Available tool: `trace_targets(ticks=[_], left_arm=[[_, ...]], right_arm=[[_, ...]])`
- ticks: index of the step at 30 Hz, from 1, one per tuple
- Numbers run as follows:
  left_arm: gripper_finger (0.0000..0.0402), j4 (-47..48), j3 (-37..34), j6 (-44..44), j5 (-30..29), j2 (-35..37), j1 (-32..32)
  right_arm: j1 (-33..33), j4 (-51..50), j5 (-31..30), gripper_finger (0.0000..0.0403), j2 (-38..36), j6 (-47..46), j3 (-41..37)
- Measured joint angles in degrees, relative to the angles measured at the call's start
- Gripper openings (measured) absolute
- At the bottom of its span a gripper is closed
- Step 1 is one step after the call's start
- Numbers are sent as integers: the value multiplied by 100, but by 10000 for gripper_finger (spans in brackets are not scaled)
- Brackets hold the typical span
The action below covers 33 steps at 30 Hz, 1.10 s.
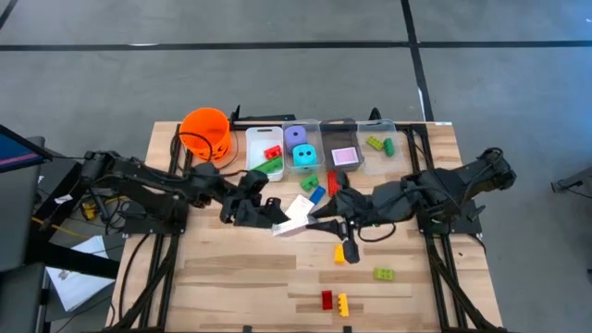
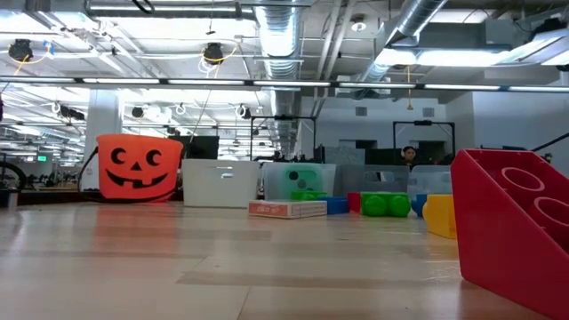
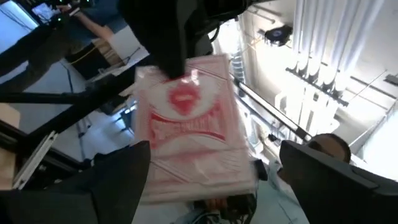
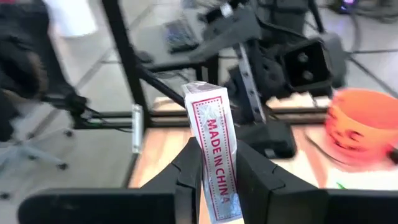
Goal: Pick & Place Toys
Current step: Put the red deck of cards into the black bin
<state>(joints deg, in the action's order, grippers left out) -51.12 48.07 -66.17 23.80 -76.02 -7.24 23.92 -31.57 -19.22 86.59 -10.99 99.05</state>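
My right gripper [image 4: 217, 177] pinches a red-and-white card pack [image 4: 214, 155] by its broad faces, fingers closed tight against both sides, holding it in the air just in front of the clear bins [image 1: 319, 139]. My left gripper [image 3: 211, 180] faces the pack's printed front with its fingers [image 3: 121, 180] spread wide, apart from the pack. The orange bucket [image 1: 205, 129] stands at the left end of the bins. Loose bricks [image 1: 384, 274] lie well in front of the bins.
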Motion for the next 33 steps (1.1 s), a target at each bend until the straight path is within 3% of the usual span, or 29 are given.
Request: trace_targets(ticks=[7,12,17,22,28,33], left_arm=[[341,536,0,5,164,110,432],[341,950,0,28,150,115,646],[341,1455,-2,35,-420,108,697],[341,1955,-2,37,-1035,108,645],[341,2387,-2,37,-1964,108,471],[341,2462,-2,37,-2738,108,197]], right_arm=[[237,-1144,-1271,61,-215,-734,6],[165,-2636,-2111,61,-375,-1601,9],[-243,-4245,-2228,61,-461,-2305,6],[-1055,-5500,-2296,61,-455,-2306,-1],[-2270,-5208,-2161,61,-407,-1087,-1],[-3229,-4267,-1576,61,-375,-175,-1]])
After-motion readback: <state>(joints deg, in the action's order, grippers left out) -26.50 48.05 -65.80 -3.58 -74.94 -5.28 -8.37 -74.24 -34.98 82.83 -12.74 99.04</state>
